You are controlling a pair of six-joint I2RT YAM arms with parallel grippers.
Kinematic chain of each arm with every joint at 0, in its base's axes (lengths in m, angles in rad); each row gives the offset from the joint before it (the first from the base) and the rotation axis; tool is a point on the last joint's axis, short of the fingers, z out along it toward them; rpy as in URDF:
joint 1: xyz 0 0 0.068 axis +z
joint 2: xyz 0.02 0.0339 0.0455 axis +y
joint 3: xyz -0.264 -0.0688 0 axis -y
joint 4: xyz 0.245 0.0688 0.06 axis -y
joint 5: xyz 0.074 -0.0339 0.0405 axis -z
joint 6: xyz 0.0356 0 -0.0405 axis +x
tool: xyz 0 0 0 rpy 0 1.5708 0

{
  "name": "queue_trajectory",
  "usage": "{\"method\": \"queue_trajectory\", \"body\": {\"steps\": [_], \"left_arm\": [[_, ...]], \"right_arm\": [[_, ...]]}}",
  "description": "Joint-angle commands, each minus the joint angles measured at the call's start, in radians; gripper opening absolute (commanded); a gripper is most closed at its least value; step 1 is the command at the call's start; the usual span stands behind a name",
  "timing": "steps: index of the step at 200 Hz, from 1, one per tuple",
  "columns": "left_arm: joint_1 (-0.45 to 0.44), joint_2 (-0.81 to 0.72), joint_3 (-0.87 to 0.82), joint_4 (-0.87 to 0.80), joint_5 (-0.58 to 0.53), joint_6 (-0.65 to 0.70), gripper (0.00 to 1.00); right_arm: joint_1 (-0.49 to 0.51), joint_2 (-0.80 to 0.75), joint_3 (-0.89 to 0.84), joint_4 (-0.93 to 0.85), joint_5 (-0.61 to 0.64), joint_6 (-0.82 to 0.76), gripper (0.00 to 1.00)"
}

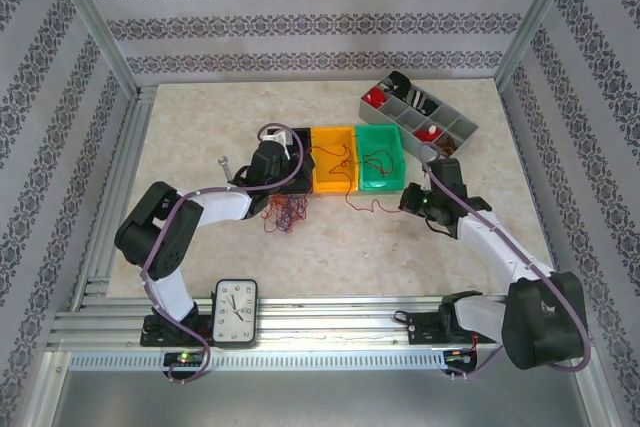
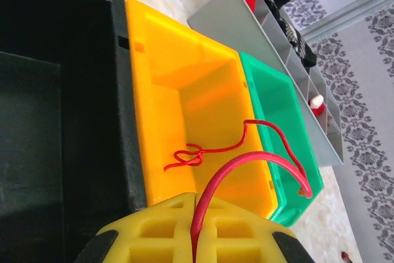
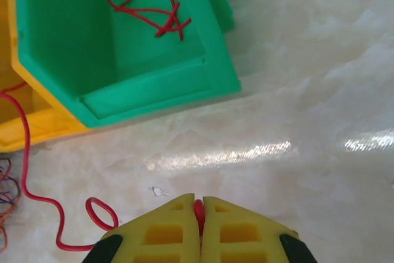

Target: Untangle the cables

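A tangle of thin red, orange and dark cables (image 1: 285, 212) lies on the table in front of the bins. My left gripper (image 1: 272, 162) (image 2: 197, 204) hovers over the black bin (image 2: 55, 90), shut on a red cable (image 2: 252, 161) that arches across the orange bin (image 2: 184, 90) to the green bin (image 2: 277, 103). Inside the orange bin rests a thin red wire (image 2: 191, 155). My right gripper (image 1: 414, 199) (image 3: 198, 204) is low over the table, right of the tangle, shut on a red cable (image 3: 101, 214) that trails left. Another red wire (image 3: 151, 7) sits in the green bin (image 3: 154, 84).
A grey compartment tray (image 1: 418, 117) with red and black parts stands at the back right, behind the green bin (image 1: 380, 157). A clock (image 1: 236, 312) sits on the near rail by the left arm's base. Bare table (image 1: 360, 257) spreads in front of the bins.
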Motion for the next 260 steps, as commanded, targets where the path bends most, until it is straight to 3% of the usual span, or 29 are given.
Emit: {"method": "queue_trajectory", "body": {"steps": [1,36,60,111,146,194,260], "left_arm": [[-0.003,-0.029,-0.003,-0.026,-0.105,0.001,0.0],[-0.003,-0.068,-0.034,-0.116,-0.271,-0.014,0.0],[-0.002,-0.102,-0.051,-0.182,-0.371,-0.023,0.0],[0.005,-0.174,-0.072,-0.271,-0.479,-0.01,0.0],[0.036,-0.23,-0.119,-0.292,-0.526,-0.046,0.0],[0.078,-0.295,-0.214,-0.255,-0.509,-0.09,0.0],[0.105,-0.376,-0.271,-0.273,-0.563,-0.077,0.0]], "right_arm": [[-0.086,-0.069,0.048,0.046,-0.074,0.013,0.0],[-0.288,-0.171,0.063,0.065,-0.189,0.102,0.0],[-0.398,-0.235,0.07,0.013,-0.096,0.14,0.0],[-0.566,-0.296,0.022,-0.081,0.11,0.238,0.0],[-0.603,-0.268,0.037,-0.14,0.174,0.244,0.0],[-0.641,-0.256,0.046,-0.217,0.271,0.264,0.0],[-0.667,-0.242,0.064,-0.344,0.447,0.27,0.0]]}}
